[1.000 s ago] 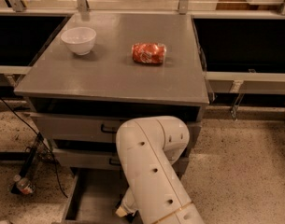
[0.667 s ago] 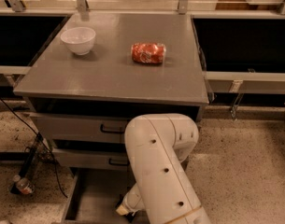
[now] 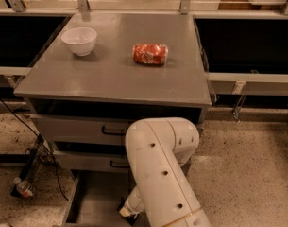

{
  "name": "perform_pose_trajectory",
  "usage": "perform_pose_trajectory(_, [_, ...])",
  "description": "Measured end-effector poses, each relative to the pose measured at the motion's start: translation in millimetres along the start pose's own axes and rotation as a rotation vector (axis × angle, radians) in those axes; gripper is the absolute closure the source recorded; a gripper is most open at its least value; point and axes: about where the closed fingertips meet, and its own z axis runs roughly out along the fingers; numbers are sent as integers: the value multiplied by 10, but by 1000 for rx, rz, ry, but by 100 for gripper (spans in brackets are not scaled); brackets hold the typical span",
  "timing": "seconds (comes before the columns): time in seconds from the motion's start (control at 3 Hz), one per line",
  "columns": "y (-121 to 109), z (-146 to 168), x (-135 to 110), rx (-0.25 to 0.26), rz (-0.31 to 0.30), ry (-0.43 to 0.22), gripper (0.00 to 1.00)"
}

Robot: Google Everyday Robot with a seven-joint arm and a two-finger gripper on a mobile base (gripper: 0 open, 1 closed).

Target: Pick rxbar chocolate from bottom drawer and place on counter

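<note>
The bottom drawer (image 3: 94, 197) is pulled open at the foot of the cabinet, and its flat grey floor shows. My white arm bends down into it. The gripper (image 3: 126, 210) sits low inside the drawer near the front, mostly hidden behind the arm's wrist. A small dark shape lies right by the gripper, but I cannot tell whether it is the rxbar chocolate. The grey counter (image 3: 110, 79) spreads above the drawers.
A white bowl (image 3: 80, 40) stands at the counter's back left and a red-orange shiny soda can lies near its middle. Two shallower drawers with black handles (image 3: 113, 131) are closed. Cables and a small bottle (image 3: 23, 188) lie on the floor at left.
The arm's elbow has shifted a little to the right. The wrist stays low inside the drawer. Nothing on the counter has moved.
</note>
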Motion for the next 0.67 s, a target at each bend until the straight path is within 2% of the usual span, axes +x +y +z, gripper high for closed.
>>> perform_pose_trajectory(0.33, [2, 2, -2, -1, 0, 0, 22])
perform_pose_trajectory(0.67, [3, 4, -1, -1, 0, 1, 14])
